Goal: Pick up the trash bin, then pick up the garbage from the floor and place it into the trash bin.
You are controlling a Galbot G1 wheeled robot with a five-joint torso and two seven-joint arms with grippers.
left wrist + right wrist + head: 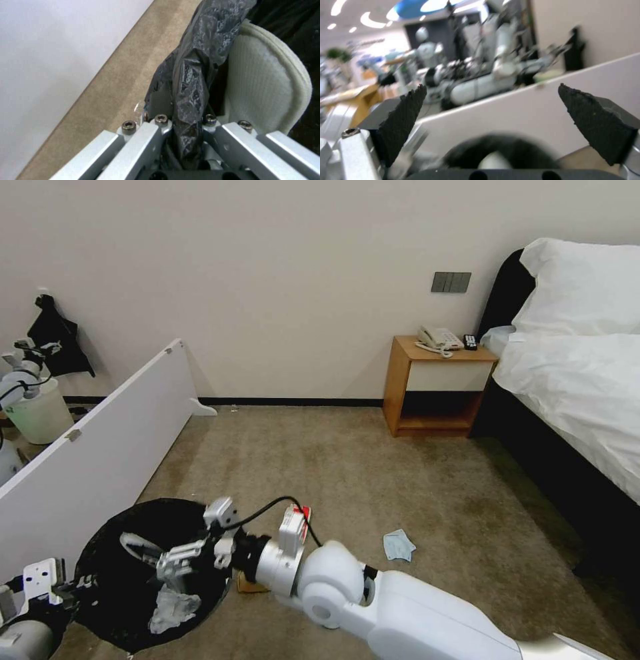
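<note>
Between the left gripper's [186, 130] jaws, bag [193, 75] folds hide the bin [143, 573] rim; beyond the right gripper's [493, 110] jaws, the bin is blurred

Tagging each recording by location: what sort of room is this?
Most likely a hotel-style bedroom: a bed with white pillow and duvet, a wooden bedside table carrying a white corded telephone, and beige carpet. A low white partition board suggests a mock-up.
</note>
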